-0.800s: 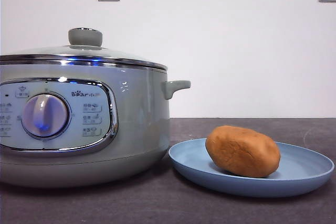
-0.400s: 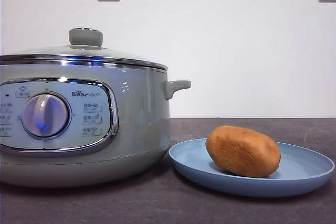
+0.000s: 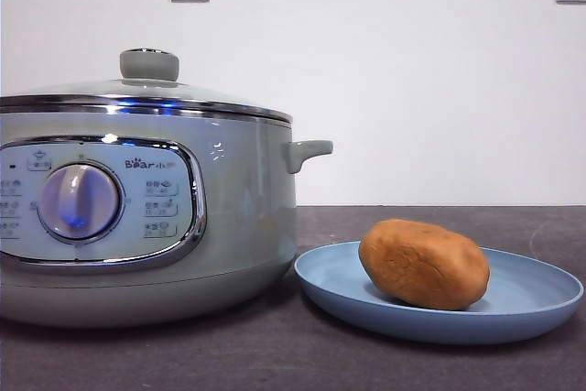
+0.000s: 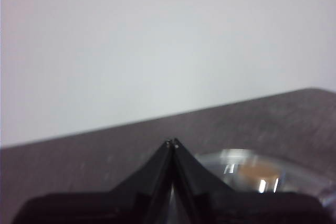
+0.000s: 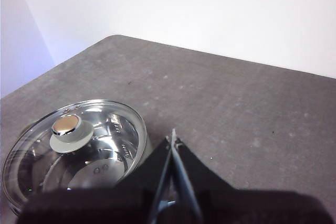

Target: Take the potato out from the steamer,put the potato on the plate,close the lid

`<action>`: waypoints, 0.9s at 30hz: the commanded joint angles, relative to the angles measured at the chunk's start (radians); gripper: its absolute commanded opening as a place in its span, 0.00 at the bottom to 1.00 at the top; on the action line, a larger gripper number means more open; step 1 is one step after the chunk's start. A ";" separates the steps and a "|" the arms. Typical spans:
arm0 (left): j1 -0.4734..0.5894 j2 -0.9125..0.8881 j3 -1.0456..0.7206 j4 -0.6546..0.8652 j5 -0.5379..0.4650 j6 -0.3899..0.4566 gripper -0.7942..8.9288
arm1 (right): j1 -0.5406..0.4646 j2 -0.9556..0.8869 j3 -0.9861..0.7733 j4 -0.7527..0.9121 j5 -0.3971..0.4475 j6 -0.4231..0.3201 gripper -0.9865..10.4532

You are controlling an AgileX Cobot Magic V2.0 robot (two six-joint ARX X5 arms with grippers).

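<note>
A dark grey table (image 3: 275, 354) is set against a plain white wall carrying two sockets. On it the steamer (image 3: 146, 208) is seen with the lid (image 3: 137, 93) seated on its rim, and just beside it the plate (image 3: 536, 304) holds the potato (image 3: 423, 263), whose long axis runs across the front view, slightly tilted. Neither arm is shown in that view. The left gripper (image 4: 172, 143) is held with its jaws pressed together on nothing, raised above the table, with the lid's knob blurred below and to one side. The right gripper (image 5: 172, 136) is likewise closed and empty, poised above and beside the steamer, the lid lying below it. All three steps are judged complete, so no approach to the potato appears needed. Should any correction be called for, which arm stands nearer the plate cannot be told, since only a sliver of the plate appears, in the right wrist view
</note>
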 commanded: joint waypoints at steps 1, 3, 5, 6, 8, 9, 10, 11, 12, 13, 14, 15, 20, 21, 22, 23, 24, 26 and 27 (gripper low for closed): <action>0.044 -0.101 -0.125 0.017 -0.001 -0.032 0.08 | 0.000 -0.001 0.002 0.003 0.003 -0.004 0.09; 0.069 -0.152 -0.179 0.016 -0.001 -0.055 0.08 | 0.000 -0.001 0.002 0.002 0.003 -0.005 0.09; 0.093 -0.197 -0.228 0.015 -0.001 -0.076 0.08 | 0.000 -0.001 0.002 0.002 0.003 -0.005 0.09; 0.102 -0.214 -0.246 0.014 0.000 -0.084 0.08 | 0.000 -0.001 0.002 0.002 0.003 -0.005 0.09; 0.116 -0.245 -0.275 -0.003 -0.001 -0.102 0.08 | 0.000 -0.001 0.002 0.002 0.003 -0.005 0.09; 0.121 -0.256 -0.282 -0.016 -0.002 -0.105 0.08 | 0.000 -0.001 0.002 0.002 0.003 -0.004 0.09; 0.126 -0.266 -0.285 -0.034 -0.002 -0.106 0.08 | 0.000 -0.001 0.002 0.002 0.003 -0.004 0.09; 0.130 -0.272 -0.287 -0.051 -0.001 -0.106 0.08 | 0.000 -0.001 0.002 0.002 0.003 -0.004 0.09; 0.133 -0.277 -0.289 -0.068 -0.002 -0.106 0.08 | 0.000 -0.001 0.002 0.002 0.003 -0.005 0.09; 0.137 -0.282 -0.289 -0.090 -0.004 -0.106 0.08 | 0.000 -0.001 0.002 0.002 0.003 -0.005 0.09; 0.141 -0.286 -0.289 -0.109 -0.005 -0.106 0.08 | 0.000 -0.001 0.002 0.002 0.002 -0.004 0.09; 0.144 -0.291 -0.289 -0.126 -0.005 -0.106 0.08 | 0.000 -0.001 0.002 0.002 0.003 -0.005 0.09; 0.157 -0.323 -0.300 -0.180 -0.004 -0.108 0.08 | 0.000 -0.001 0.002 0.002 0.003 -0.005 0.09; 0.157 -0.331 -0.309 -0.180 -0.005 -0.112 0.08 | 0.000 -0.001 0.002 0.002 0.003 -0.005 0.09; 0.158 -0.339 -0.318 -0.180 -0.004 -0.116 0.08 | 0.000 -0.001 0.002 0.002 0.003 -0.004 0.09; 0.158 -0.347 -0.328 -0.180 -0.005 -0.127 0.08 | 0.000 -0.001 0.002 0.002 0.003 -0.004 0.09; 0.158 -0.354 -0.338 -0.180 -0.005 -0.133 0.08 | 0.000 -0.001 0.002 0.002 0.003 -0.005 0.09; 0.161 -0.369 -0.344 -0.214 -0.005 -0.140 0.08 | 0.000 -0.001 0.002 0.002 0.003 -0.005 0.09; 0.162 -0.373 -0.344 -0.229 -0.005 -0.140 0.08 | 0.000 -0.001 0.002 0.002 0.002 -0.004 0.09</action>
